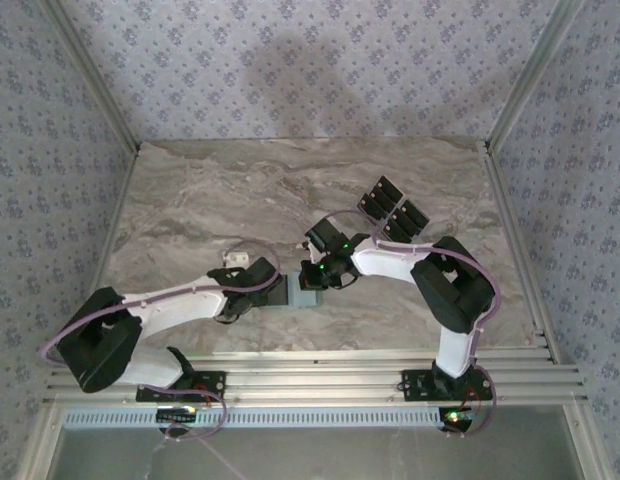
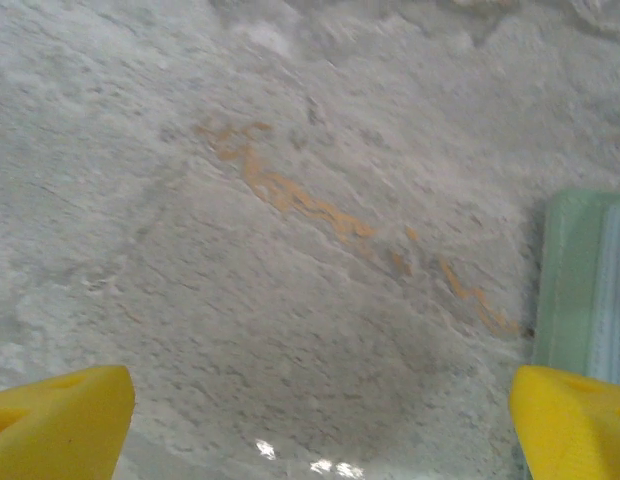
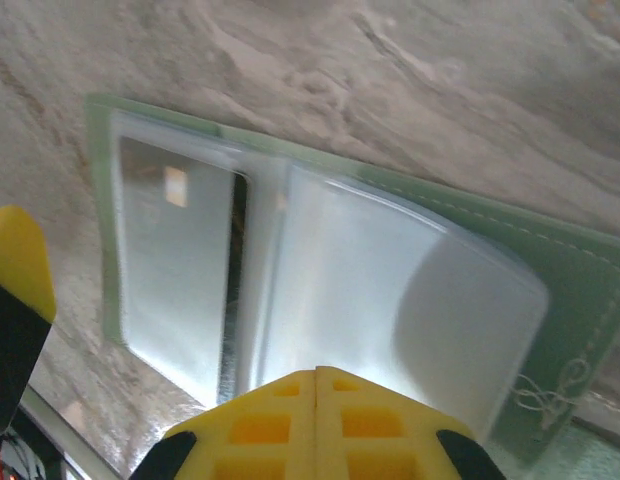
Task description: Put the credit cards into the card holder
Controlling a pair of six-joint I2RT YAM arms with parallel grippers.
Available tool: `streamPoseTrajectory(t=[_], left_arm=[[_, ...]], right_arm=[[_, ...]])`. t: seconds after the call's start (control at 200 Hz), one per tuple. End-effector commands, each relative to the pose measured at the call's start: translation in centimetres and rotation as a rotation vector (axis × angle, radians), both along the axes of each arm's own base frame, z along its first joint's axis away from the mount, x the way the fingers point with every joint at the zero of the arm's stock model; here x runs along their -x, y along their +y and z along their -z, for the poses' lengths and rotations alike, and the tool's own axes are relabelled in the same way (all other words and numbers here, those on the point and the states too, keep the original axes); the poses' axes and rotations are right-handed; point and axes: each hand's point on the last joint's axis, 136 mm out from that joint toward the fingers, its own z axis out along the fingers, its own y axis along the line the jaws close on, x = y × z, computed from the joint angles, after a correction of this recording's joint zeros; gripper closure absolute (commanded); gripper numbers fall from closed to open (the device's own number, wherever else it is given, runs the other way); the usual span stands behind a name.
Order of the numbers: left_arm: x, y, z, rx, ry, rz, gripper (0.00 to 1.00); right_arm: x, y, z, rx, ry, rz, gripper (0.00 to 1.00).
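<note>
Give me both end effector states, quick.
Left end effector: open, holding nothing.
Right end effector: shut, above the open card holder, most likely gripping its clear sleeve.

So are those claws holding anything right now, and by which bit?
Left gripper is open and empty. Right gripper is shut over the card holder, at its clear sleeve; most likely pinching it.

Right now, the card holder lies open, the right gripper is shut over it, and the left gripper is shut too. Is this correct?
Not quite: the left gripper is open; the left wrist view shows its yellow fingers far apart. The card holder lies open, the right gripper shut over it.
</note>
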Motion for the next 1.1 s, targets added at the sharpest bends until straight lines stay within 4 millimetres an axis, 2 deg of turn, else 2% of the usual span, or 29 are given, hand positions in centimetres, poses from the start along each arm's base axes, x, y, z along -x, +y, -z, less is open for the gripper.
streamPoseTrajectory(t=[0.0,0.27,0.61,0.63,0.655,1.099], left_arm=[[-0.3,0.9,-0.6,-0.024,-0.004,-0.028,0.03],[0.2,0.9,1.3,-0.012,0.038,-0.032,0.03],[0.5,0.8,2.5,-0.006,0.058,-0.031,0.04],[0.5,0.8,2.5,-0.004,0.059,-0.03,0.04],[0.5,0.8,2.6,-0.004,0.058,-0.031,0.04],[0.8,0.7,3.5,0.001,0.074,-0.029,0.04]], right_arm=[[-0.1,0.9,-1.3,-0.01,-0.019,-0.014,0.96],[-0.1,2.3,-0.4,-0.006,-0.008,-0.035,0.96],[0.6,2.6,1.6,0.021,0.033,-0.041,0.96],[0.0,3.3,0.8,0.001,0.015,-0.043,0.96],[-0.1,3.4,0.7,-0.001,0.013,-0.042,0.97],[0.3,4.1,1.1,0.004,0.023,-0.056,0.97]])
